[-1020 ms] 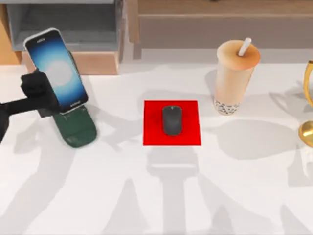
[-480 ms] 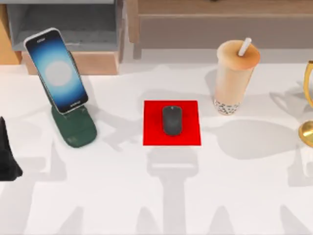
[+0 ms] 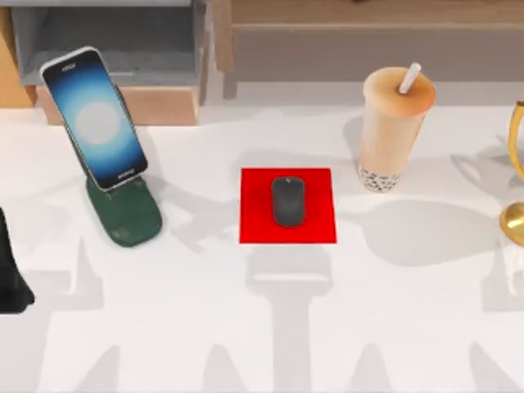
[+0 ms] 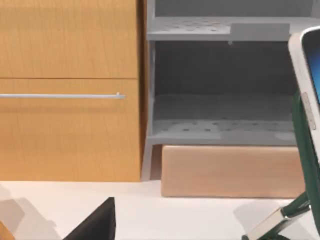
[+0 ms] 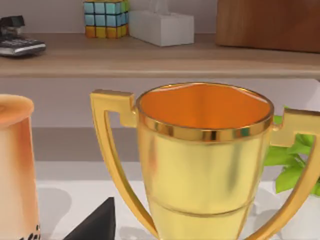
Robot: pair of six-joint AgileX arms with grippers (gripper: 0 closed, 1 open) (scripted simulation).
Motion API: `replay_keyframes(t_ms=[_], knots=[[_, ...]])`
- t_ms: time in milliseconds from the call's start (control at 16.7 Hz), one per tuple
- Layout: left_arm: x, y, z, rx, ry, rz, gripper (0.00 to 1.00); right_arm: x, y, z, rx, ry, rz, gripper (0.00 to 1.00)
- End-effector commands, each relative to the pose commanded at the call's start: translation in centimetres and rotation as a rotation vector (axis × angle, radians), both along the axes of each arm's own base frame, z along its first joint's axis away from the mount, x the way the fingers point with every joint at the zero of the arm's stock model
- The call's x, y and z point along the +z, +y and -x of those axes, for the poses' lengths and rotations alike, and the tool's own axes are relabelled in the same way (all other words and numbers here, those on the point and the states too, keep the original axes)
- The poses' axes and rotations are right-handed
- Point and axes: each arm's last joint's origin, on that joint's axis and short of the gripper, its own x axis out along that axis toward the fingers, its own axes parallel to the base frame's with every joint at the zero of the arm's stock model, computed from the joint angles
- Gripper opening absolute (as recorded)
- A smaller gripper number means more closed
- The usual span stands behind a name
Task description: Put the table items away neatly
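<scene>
Since a second ago your left gripper [image 3: 12,274] has let go of the smartphone [image 3: 96,117] and retreated to the table's [image 3: 246,327] left edge; its jaws I cannot tell. Leave the phone propped on the stand [image 3: 125,214], the mouse [image 3: 288,201] on the pad [image 3: 288,205]; approach the milk-tea cup [image 3: 393,127] low, keeping it upright.

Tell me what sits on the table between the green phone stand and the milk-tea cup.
In the top view, the flat red square pad lies between the dark green folding stand and the tall peach milk-tea cup, with the small dark-grey oval mouse resting on it.
</scene>
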Motion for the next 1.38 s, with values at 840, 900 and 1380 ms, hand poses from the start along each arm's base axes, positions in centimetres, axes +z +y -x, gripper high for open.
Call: replay_keyframes(t_ms=[840, 900, 1380], knots=[[0.0, 0.0, 0.0, 0.0, 0.0, 0.0, 1.0, 4.6, 3.7, -5.3, 0.052, -0.041, 0.023, 1.0], [0.0, 0.0, 0.0, 0.0, 0.0, 0.0, 1.0, 4.9, 4.5, -6.2, 0.062, -0.046, 0.023, 1.0], [0.0, 0.0, 0.0, 0.0, 0.0, 0.0, 1.0, 1.4, 13.6, -13.3, 0.119, -0.02, 0.029, 1.0]])
